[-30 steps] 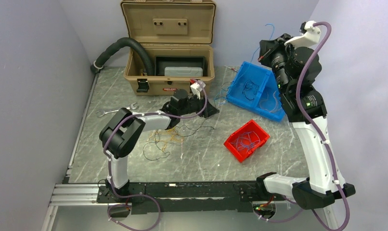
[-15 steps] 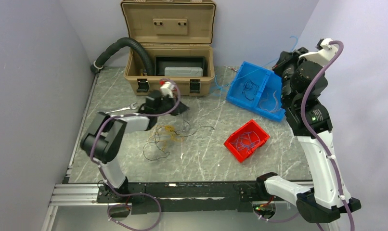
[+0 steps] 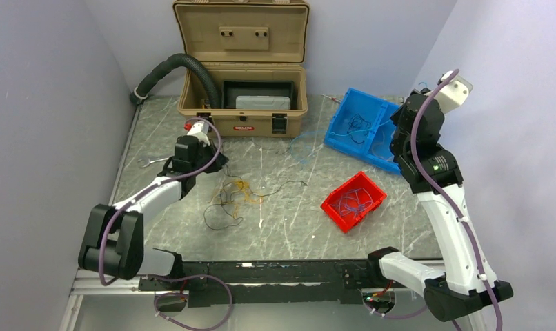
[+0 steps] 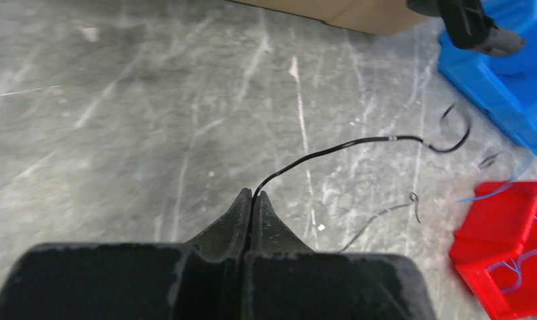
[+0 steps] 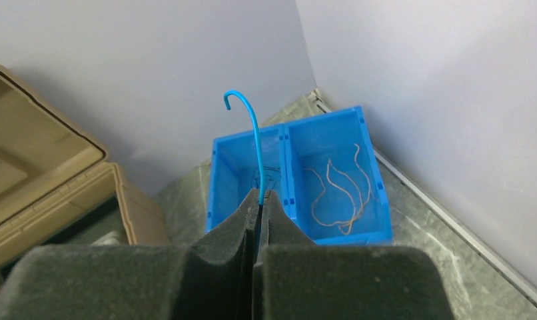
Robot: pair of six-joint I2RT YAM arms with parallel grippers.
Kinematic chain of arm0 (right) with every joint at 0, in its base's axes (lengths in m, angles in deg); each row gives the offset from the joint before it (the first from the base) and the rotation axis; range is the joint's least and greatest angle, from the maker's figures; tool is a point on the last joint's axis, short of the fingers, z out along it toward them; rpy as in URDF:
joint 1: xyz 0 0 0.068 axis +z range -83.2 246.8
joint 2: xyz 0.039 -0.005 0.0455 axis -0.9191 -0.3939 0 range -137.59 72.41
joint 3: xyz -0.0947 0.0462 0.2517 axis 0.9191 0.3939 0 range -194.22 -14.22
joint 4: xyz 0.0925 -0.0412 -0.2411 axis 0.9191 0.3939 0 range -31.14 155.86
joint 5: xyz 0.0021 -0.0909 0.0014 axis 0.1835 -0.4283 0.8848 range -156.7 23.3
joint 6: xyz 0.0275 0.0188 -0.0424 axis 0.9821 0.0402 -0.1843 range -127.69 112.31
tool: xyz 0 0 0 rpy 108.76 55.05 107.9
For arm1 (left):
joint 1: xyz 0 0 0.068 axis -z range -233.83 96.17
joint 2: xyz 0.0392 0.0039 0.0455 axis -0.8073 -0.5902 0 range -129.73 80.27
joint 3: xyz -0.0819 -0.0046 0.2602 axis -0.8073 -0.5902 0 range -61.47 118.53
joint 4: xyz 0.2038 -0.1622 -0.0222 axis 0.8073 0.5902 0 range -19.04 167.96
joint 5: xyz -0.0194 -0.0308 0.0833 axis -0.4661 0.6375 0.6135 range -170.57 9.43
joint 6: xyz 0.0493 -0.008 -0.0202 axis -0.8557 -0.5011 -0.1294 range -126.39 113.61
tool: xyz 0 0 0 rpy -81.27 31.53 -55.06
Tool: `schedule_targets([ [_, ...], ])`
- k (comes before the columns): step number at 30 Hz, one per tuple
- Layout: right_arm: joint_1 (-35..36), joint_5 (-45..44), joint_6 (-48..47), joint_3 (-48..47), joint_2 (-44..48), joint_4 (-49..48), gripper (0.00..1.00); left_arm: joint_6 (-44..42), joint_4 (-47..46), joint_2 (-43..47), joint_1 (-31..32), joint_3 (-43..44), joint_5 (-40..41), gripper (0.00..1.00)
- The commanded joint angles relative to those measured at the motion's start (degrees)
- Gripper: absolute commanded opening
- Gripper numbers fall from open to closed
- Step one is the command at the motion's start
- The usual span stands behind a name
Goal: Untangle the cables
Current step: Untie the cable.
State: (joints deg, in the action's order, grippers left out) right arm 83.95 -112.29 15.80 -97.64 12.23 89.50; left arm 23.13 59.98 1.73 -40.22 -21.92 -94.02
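Left gripper [image 4: 252,195]: fingers pressed together, pinching one end of a black wire [image 4: 346,143]. The strand runs away over the marble table [image 4: 119,100] and ends in a free curl short of the red bin [image 4: 499,247].

Right gripper [image 5: 260,197]: fingers closed flat on a blue wire [image 5: 254,133], whose hooked tip stands up above the pads. The blue bin [image 5: 289,143] is below; thin dark wires lie in its left compartment and tan ones in its right.

Change: over the last second the left arm has swung from beside the tan case's [image 3: 244,103] right latch to the table's left, near the wrench [image 3: 151,162]. The right arm has dropped and shifted rightward past the blue bin. The arms are drawing apart, each with one strand.

Judgement: the black strand still seems to run into the tangle [image 3: 230,196], which remains mid-table. The blue strand seems bound for sorting; the red bin already holds blue wires.

Writing: a small red label [image 3: 243,128] on the case front, too small to read. No other lettering legible.
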Motion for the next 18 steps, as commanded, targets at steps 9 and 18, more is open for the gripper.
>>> schedule_targets([
  [9,-0.45,28.16,-0.84,8.78,-1.45,-0.83,0.00,-5.31,-4.62,11.16,2.39,-7.08,4.46,0.00],
  [18,0.30,44.62,-4.10,15.73,-16.07,-0.33,0.14,-10.35,-8.09,13.58,6.87,-10.45,7.39,0.00],
])
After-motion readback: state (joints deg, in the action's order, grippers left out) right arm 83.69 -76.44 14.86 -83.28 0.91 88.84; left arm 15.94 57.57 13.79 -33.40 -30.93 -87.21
